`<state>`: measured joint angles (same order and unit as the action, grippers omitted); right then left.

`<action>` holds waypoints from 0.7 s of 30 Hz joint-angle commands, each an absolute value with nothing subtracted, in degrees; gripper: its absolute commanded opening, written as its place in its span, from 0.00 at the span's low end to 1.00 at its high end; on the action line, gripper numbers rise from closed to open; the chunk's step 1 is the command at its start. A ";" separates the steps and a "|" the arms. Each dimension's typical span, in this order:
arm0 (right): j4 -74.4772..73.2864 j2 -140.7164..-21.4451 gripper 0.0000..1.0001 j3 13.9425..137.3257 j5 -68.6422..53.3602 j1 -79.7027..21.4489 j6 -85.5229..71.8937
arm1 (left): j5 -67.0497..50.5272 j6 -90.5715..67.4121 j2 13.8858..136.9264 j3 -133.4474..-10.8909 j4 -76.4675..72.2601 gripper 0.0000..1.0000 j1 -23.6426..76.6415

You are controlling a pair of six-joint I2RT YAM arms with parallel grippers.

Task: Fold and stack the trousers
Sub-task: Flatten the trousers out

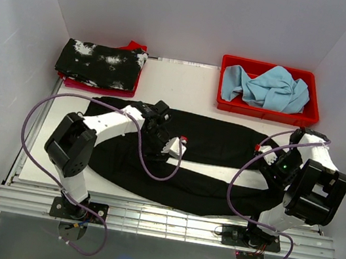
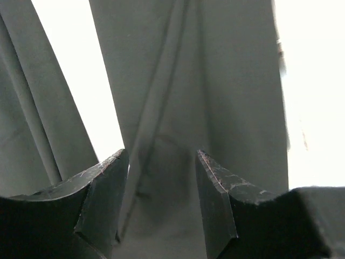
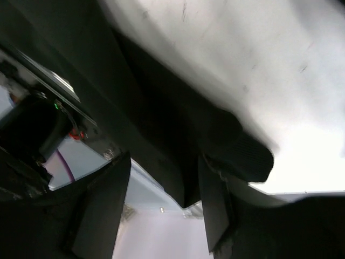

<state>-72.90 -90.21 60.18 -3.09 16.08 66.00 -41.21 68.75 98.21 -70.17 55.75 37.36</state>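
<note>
The black trousers (image 1: 217, 143) lie spread lengthwise across the white table (image 1: 187, 82), their two legs parted by a thin strip of bare table. My left gripper (image 1: 175, 147) hovers over their middle. In the left wrist view it (image 2: 160, 156) is open, with flat creased fabric (image 2: 226, 81) below and nothing pinched. My right gripper (image 1: 265, 152) is at the trousers' right end. In the right wrist view it (image 3: 164, 162) stands open, and a loose corner of black fabric (image 3: 161, 124) hangs between the fingers, unclamped.
A red bin (image 1: 262, 111) at the back right holds crumpled light-blue cloth (image 1: 270, 86). A folded black garment with white splotches (image 1: 101, 64) rests on something red at the back left. Purple cables (image 1: 35, 120) loop from both arms. Metal rails (image 1: 164, 224) run along the near edge.
</note>
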 commanded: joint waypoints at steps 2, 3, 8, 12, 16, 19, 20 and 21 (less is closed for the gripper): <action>-72.43 -87.45 0.60 56.96 1.65 16.44 71.45 | -36.48 69.78 100.02 -68.91 48.44 0.63 39.28; -72.42 -87.36 0.60 56.69 1.84 16.44 71.46 | -36.04 70.13 100.54 -68.82 47.99 0.63 39.72; -72.42 -87.80 0.62 56.69 2.37 16.52 71.28 | -34.11 70.14 103.71 -69.52 47.29 0.47 40.25; -72.33 -88.33 0.62 56.60 3.08 16.79 71.10 | -33.75 71.89 102.14 -67.59 47.81 0.24 40.25; -71.81 -88.77 0.62 56.60 3.34 17.14 71.02 | -33.75 70.32 99.24 -66.62 47.64 0.00 39.99; -71.54 -89.12 0.63 56.86 3.52 17.49 71.10 | -34.71 67.95 96.08 -66.97 47.72 0.00 39.11; -71.54 -89.21 0.62 57.04 3.69 17.66 71.02 | -35.06 67.42 95.28 -67.23 47.90 0.00 38.94; -71.54 -89.30 0.63 57.13 3.69 17.75 71.02 | -35.42 66.98 94.58 -68.02 48.25 0.00 38.41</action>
<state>-71.44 -88.90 56.55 2.72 17.26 69.23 -33.41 68.84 100.60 -66.78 47.94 39.57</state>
